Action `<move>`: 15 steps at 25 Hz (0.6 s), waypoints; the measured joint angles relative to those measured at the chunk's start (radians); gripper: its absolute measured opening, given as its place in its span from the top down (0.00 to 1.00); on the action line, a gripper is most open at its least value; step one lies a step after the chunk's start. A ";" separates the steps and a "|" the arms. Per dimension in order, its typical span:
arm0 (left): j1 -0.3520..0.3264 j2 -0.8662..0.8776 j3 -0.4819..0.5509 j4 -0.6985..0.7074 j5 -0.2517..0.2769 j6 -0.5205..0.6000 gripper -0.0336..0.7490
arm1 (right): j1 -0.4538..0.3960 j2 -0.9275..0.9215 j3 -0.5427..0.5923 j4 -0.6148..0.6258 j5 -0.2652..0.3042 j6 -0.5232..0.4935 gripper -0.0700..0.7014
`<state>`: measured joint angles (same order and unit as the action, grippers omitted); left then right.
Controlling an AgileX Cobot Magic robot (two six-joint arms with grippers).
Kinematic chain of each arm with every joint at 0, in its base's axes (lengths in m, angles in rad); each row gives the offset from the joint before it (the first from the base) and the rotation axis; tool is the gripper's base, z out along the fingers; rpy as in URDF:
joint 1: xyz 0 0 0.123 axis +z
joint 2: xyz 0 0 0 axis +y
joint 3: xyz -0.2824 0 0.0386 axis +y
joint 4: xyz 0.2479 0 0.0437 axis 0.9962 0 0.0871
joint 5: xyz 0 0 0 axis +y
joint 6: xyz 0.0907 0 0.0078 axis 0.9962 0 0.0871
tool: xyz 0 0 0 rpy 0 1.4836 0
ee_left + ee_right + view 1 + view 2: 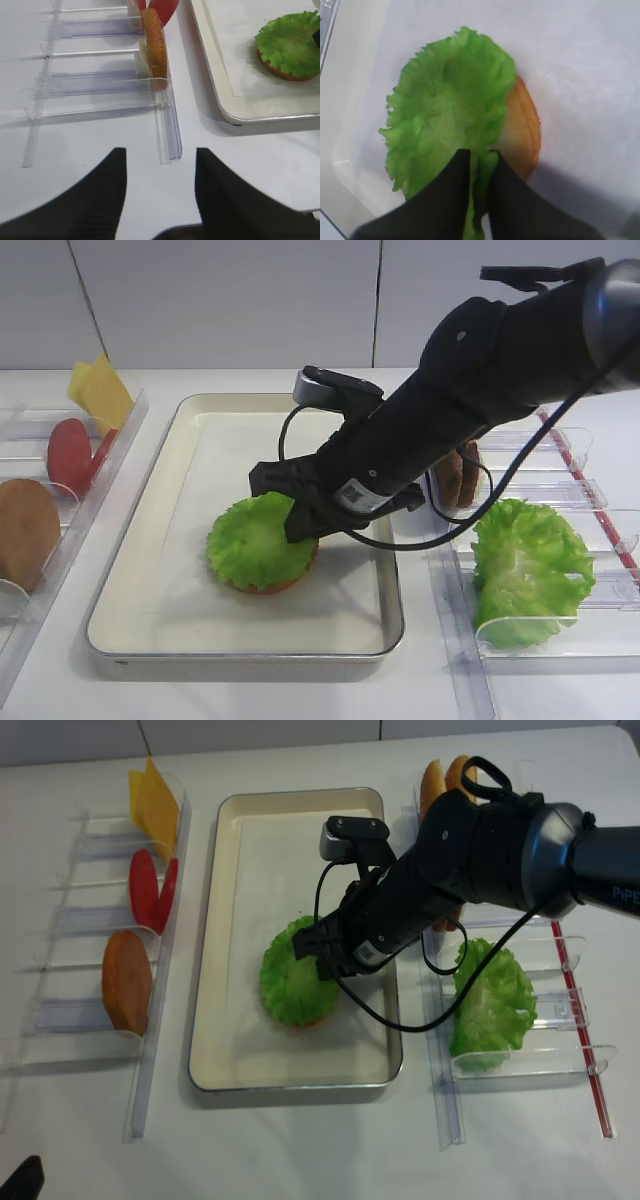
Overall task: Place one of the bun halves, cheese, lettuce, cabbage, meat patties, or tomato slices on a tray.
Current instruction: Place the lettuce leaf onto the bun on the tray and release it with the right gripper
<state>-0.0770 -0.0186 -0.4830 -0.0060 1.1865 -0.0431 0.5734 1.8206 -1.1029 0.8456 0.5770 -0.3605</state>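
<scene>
One tray is sitting mid-frame in the high view, holding one lettuce leaf that is lying on one bun half, toward the tray's lower right. In the rack at the left edge, a second bun half is standing on edge, with two tomato slices above it and the cheese at the upper left; how many cheese slices there are is hard to tell. At the right, one bulky stack of lettuce leaves is resting in another rack, and brown pieces behind the arm are mostly being hidden, so their kind and count are unclear. The bun under the lettuce is showing only as an orange-brown rim. The right gripper is reaching down onto the lettuce's upper-right edge; in the right wrist view its two dark fingers are standing narrowly apart with a strip of the leaf's edge lying between them, and whether they are pinching it cannot be told. The left gripper is hanging wide apart over bare table at the lower left, holding nothing, beside the left rack.
</scene>
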 joint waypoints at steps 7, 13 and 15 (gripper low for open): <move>0.000 0.000 0.000 0.000 0.000 0.000 0.58 | 0.000 -0.005 0.000 -0.006 -0.007 -0.022 0.26; 0.000 0.000 0.000 0.000 0.000 0.000 0.58 | 0.000 -0.073 -0.015 -0.101 -0.008 -0.014 0.21; 0.000 0.000 0.000 0.000 0.000 0.000 0.58 | 0.000 -0.094 -0.035 -0.162 0.018 0.012 0.21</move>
<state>-0.0770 -0.0186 -0.4830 -0.0060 1.1865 -0.0431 0.5734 1.7263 -1.1382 0.6839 0.5946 -0.3481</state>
